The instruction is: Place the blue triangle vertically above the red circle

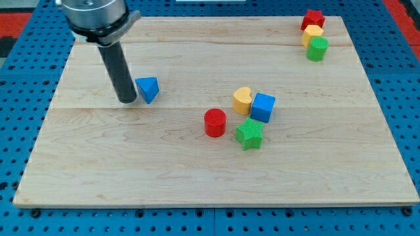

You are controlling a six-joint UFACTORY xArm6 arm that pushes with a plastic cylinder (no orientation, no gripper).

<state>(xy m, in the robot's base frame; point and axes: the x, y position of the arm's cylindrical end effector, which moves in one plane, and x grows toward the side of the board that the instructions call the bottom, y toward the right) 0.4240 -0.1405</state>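
The blue triangle (148,88) lies on the wooden board (98,151) in the view's left half. My tip (127,101) stands just to the triangle's left, touching or nearly touching it. The red circle (214,122) lies near the board's middle, to the right of and below the triangle.
A yellow heart (242,99), a blue cube (263,107) and a green star (249,134) cluster right of the red circle. A red star (313,19), a yellow block (312,34) and a green cylinder (317,48) stand in a column at the top right.
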